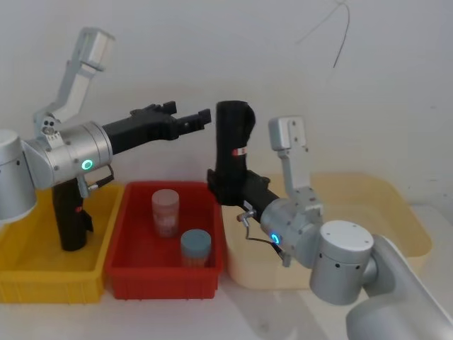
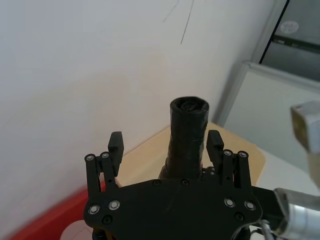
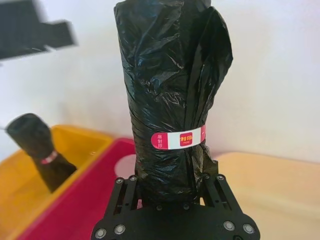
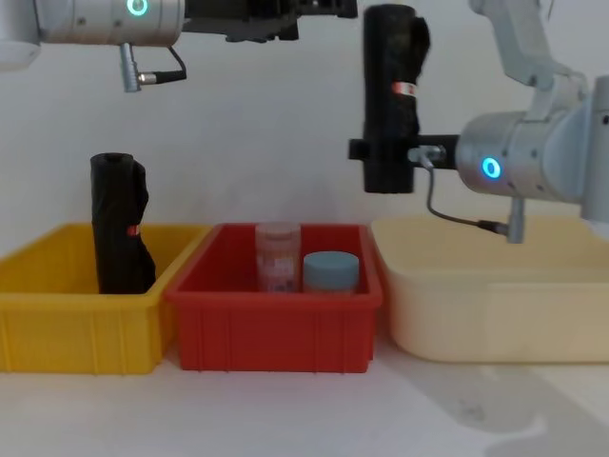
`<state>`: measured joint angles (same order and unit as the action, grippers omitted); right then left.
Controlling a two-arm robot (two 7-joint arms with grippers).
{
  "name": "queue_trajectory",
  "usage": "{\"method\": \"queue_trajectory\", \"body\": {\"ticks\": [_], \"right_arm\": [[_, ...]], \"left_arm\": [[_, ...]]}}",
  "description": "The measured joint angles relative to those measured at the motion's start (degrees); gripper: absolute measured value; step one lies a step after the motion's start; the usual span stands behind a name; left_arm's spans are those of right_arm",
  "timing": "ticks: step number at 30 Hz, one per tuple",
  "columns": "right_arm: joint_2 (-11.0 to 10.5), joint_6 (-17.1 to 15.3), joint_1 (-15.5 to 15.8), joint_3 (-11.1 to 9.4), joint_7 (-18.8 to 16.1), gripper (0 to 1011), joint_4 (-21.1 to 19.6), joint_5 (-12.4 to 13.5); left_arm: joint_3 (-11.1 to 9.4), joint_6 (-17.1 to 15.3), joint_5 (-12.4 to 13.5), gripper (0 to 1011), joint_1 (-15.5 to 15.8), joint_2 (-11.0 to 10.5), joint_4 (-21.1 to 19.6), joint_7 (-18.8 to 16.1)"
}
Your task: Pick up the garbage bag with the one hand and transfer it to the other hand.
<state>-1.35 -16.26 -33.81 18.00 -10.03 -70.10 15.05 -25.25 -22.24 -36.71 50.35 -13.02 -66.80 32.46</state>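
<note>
Before a bare white wall, the right gripper clamps the upright garbage bag low; the wide-open left gripper, near its top, could knock it askew.

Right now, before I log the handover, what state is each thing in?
garbage bag: upright, held aloft by its lower end
right claw: shut on the garbage bag
left claw: open, near the bag's top
other black roll: standing in the yellow bin
blue-lidded jar: lid on, upright in the red bin
clear jar: lid on, upright beside it
</note>
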Motion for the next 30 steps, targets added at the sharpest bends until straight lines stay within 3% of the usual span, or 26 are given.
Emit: {"method": "queue_trajectory", "body": {"ticks": [9, 19, 24, 30], "right_arm": [[-1.09, -1.04, 1.28, -2.5, 1.71, 528, -0.44, 0.23], [-2.48, -1.64, 2.66, -4.43, 2.68, 528, -1.88, 0.11], [-2.98, -1.82, 3.18, -5.09, 3.01, 684, -2.48, -0.09], [-3.38, -1.95, 3.57, -5.61, 3.23, 850, -2.94, -0.23]], "left_arm": [[2.34, -2.83, -2.77, 1001, -2.31, -0.57, -4.52, -2.82], [3.99, -3.77, -3.17, 1001, -4.19, -1.08, -7.57, -7.75], [4.81, -3.83, -2.64, 1001, -5.15, -1.32, -8.83, -11.69], [5.26, -3.81, -2.11, 1001, -5.71, -1.6, -9.41, -14.06]]}}
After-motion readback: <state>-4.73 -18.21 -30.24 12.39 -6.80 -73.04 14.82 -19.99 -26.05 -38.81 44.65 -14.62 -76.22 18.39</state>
